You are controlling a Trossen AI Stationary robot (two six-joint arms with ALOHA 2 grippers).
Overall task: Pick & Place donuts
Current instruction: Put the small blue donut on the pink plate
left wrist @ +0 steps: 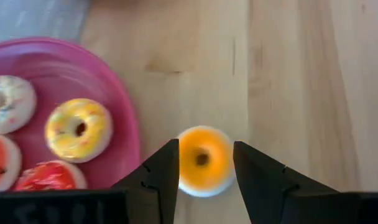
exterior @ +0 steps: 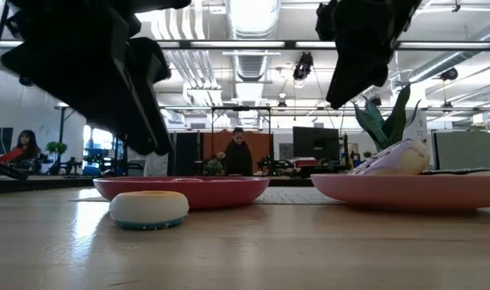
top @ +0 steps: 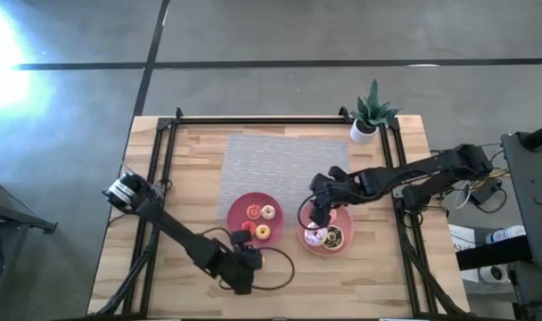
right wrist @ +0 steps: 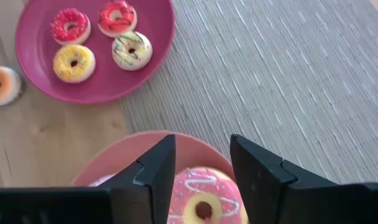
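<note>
On the bare desk [left wrist: 288,74] just off the dark pink plate [left wrist: 124,112] rim, the orange donut [left wrist: 204,160] lies flat and centred between the left gripper's [left wrist: 204,171] open jaws, while the right gripper [right wrist: 202,168], jaws open, hovers over a pink-iced donut [right wrist: 204,202] on the lighter plate [right wrist: 124,155].

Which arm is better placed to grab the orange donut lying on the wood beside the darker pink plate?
Left. In its wrist view the left gripper is open with the orange donut between its fingers, just off the plate. The right gripper is over the other plate, above a pink-iced donut.
</note>
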